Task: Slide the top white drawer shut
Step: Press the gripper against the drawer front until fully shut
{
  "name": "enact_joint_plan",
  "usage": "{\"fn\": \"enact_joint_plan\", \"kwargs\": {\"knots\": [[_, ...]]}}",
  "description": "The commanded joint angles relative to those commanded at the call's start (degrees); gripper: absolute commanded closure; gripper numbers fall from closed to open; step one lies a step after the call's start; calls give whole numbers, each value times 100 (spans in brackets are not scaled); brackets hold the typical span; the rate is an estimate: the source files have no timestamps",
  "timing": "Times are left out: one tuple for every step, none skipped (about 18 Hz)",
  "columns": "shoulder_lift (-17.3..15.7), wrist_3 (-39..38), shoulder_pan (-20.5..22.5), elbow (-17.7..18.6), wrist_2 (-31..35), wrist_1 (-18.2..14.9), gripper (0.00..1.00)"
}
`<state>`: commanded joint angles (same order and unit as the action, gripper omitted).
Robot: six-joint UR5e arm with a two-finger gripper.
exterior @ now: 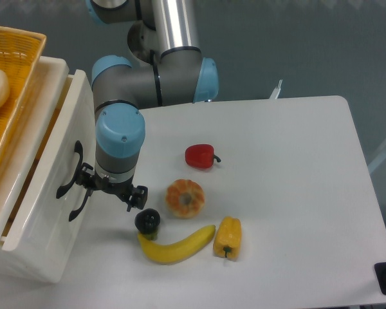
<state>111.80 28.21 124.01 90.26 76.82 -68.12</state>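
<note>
The gripper (90,182) fingertips hide beneath the wrist; the orange woven basket (16,71) is cut off at the left edge.

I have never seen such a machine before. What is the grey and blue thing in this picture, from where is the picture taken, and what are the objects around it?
The grey and blue thing is a robot arm with joints. At its lower end sits a small black pincer for grasping. One fixed camera looks down on a white table from above.

On the left stands a white cabinet. Its top white drawer is nearly pushed in, and the pincer is right at the drawer's black handle. I cannot tell whether it grips the handle or only presses the front. An orange woven basket rests on top.

On the table lie toy foods: a red pepper, an orange, a yellow pepper, a banana and a small black round object.
</note>
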Motion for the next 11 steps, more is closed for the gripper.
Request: {"fn": "enact_joint_plan", "kwargs": {"knots": [[0,-9,-9,0,0,0,0],[0,0,-9,-9,0,0,0],[0,-9,-9,-9,0,9,0],[0,0,-9,0,0,0,0],[0,0,-9,0,0,0,0],[0,0,-9,0,-9,0,0],[0,0,-18,0,0,0,0],[0,0,-35,0,-9,9,0],[-9,0,-79,-9,-9,9,0],[0,0,-88,-9,-9,9,0],[0,0,-97,-9,-9,9,0]]}}
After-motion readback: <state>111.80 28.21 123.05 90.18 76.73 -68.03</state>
